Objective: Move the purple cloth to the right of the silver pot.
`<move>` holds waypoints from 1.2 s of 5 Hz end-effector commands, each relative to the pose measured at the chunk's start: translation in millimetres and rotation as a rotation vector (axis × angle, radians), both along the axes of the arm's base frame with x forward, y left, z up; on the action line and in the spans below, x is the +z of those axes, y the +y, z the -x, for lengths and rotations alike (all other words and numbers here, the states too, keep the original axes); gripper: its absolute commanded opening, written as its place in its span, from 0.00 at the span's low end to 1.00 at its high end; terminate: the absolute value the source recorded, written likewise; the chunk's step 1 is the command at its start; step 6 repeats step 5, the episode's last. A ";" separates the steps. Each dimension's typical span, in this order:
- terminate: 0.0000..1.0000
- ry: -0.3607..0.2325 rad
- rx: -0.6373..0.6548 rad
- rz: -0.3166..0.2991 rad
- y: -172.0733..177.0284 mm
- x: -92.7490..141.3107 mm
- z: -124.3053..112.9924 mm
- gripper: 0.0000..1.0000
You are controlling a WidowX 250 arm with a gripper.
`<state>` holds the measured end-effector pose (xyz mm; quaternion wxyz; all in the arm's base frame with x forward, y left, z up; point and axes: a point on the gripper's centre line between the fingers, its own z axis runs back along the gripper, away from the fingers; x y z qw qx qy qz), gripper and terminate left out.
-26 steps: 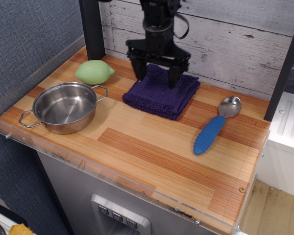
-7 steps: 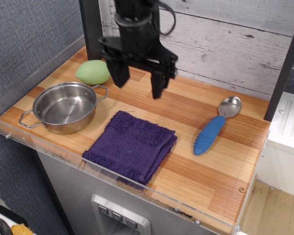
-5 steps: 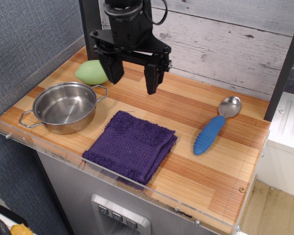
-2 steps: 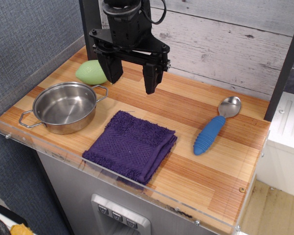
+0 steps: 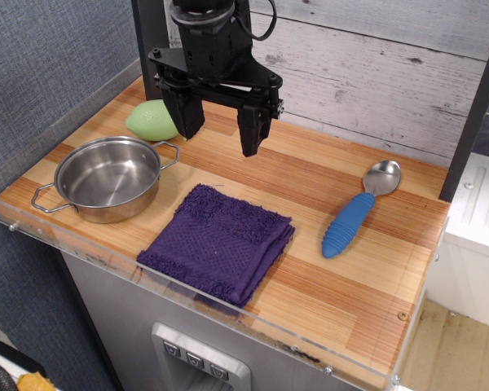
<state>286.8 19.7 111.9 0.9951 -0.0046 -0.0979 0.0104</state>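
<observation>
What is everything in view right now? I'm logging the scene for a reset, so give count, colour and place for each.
purple cloth: one, dark purple, front edge of the counter, right of the pot
silver pot: one, shiny steel, left side, empty
lemon-shaped object: one, pale green, back left behind the pot
spoon: one, steel bowl with blue handle, right side
counter: one, striped wood
gripper: one, black, above the back of the counter, fingers spread open, holding nothing
</observation>
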 end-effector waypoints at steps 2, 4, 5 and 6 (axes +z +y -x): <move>0.00 -0.054 0.006 -0.006 5.7 19.2 -2.0 1.00; 0.00 -0.054 0.006 -0.006 5.7 19.2 -2.0 1.00; 1.00 -0.054 0.006 -0.006 5.7 19.2 -2.0 1.00; 1.00 -0.054 0.006 -0.006 5.7 19.2 -2.0 1.00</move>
